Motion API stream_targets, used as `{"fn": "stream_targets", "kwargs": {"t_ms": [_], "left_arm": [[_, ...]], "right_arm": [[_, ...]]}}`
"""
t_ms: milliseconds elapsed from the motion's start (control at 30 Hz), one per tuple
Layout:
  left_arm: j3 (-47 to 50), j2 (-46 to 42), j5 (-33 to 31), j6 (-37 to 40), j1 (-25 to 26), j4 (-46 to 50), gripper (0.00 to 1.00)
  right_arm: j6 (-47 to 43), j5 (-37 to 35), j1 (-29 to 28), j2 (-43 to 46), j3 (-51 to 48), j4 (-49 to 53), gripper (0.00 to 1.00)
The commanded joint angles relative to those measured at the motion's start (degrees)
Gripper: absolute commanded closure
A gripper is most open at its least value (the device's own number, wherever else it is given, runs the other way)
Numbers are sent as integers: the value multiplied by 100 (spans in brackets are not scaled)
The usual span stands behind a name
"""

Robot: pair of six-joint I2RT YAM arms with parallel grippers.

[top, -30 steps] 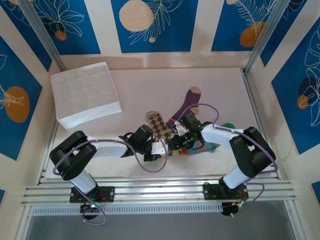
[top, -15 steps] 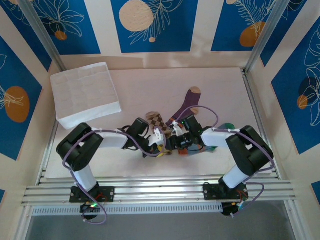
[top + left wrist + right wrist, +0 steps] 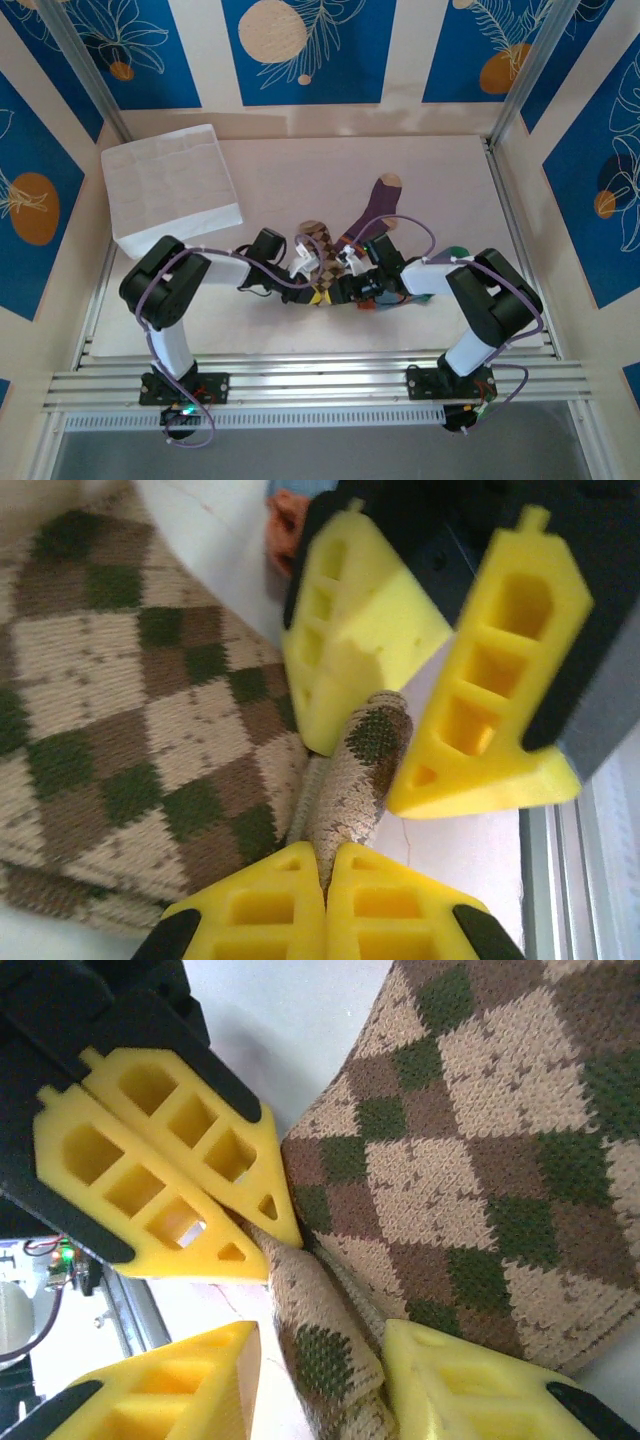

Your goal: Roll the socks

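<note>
Tan sock (image 3: 130, 710): keep fold pinched in left gripper (image 3: 325, 855) until part-open right gripper (image 3: 375, 750), at 12 o'clock, closes, or risk unrolling.

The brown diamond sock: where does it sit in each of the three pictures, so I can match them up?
Top external: the brown diamond sock lies near the middle of the table.
Left wrist: it covers the left half; a raised fold runs down to the left gripper.
Right wrist: it covers the upper right, with the fold at bottom centre.
Shared landmark: the shut left gripper pinching that fold, at upper left in the right wrist view.
</note>
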State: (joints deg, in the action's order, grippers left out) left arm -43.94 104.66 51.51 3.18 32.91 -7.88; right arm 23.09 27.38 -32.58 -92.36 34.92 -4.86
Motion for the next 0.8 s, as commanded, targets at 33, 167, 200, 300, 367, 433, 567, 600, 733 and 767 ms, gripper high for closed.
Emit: {"fn": "stream_targets", "kwargs": {"t_ms": [33, 167, 200, 300, 367, 433, 567, 600, 733, 767], "left_arm": [[-238, 248, -4, -400, -132, 241, 100], [-115, 155, -86, -343, -134, 39, 100], [-54, 92, -96, -319, -135, -56, 100], [238, -226, -159, -158, -131, -506, 89], [425, -525, -273, 123, -123, -650, 82], [557, -822, -332, 463, -126, -682, 82], [802, -1411, -482, 1278, -40, -702, 81], [867, -1540, -598, 1468, 2, -727, 81], [1141, -2121, -1641, 2535, 513, -773, 80], [1218, -2229, -2022, 2899, 703, -808, 79]], "right_arm": [[-249, -571, -126, 16, 195, 580, 65], [-128, -1032, -135, -238, 637, 1146, 81], [-72, -1136, -132, -295, 746, 1314, 85], [113, -1446, -122, -490, 1074, 2009, 92], [213, -1578, -119, -615, 1226, 2424, 96], [272, -1606, -117, -705, 1329, 2709, 97], [336, -1619, -117, -899, 1517, 3124, 98], [346, -1629, -117, -936, 1557, 3219, 98], [333, -1672, -110, -1107, 1782, 3595, 98], [317, -1670, -111, -1137, 1843, 3681, 98]]}}
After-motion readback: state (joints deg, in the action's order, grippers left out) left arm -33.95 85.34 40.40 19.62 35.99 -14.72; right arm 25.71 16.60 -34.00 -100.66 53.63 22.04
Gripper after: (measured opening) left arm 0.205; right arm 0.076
